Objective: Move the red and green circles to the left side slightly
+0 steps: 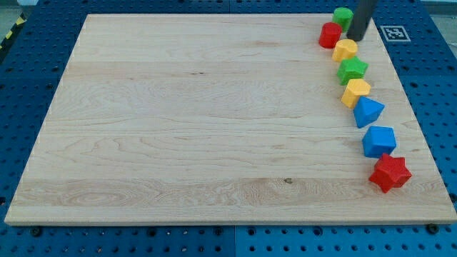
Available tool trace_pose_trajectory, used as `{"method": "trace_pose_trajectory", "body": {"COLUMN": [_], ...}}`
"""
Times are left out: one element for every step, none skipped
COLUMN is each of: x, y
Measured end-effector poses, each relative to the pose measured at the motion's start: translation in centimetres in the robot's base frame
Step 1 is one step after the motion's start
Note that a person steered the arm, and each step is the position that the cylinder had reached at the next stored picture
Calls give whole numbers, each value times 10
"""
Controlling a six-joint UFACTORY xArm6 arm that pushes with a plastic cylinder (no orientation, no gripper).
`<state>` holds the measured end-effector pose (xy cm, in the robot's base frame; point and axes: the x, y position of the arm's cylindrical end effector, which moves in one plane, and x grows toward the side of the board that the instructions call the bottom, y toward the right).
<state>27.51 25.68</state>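
Eight small coloured blocks total, all strung from 1 to 4 o'clock on one light wooden board (178,128).

Red: two, a red circle block (330,34) and a red star block (390,173).

Green: two, a green circle block (343,16) and a green star block (352,69).

Yellow: two, an upper yellow block (345,50) and a lower yellow block (355,92), shapes unclear.

Blue: two, a blue pointed block (368,111) and a blue blocky one (378,140).

One dark rod, my tip (356,38).
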Motion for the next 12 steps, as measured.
{"method": "trace_pose_trajectory", "body": {"x": [0, -27, -37, -36, -42, -42, -48, -51, -51, -51, -51, -52], "y": [21, 21, 21, 21, 21, 21, 20, 12, 0, -10, -15, -13]}}
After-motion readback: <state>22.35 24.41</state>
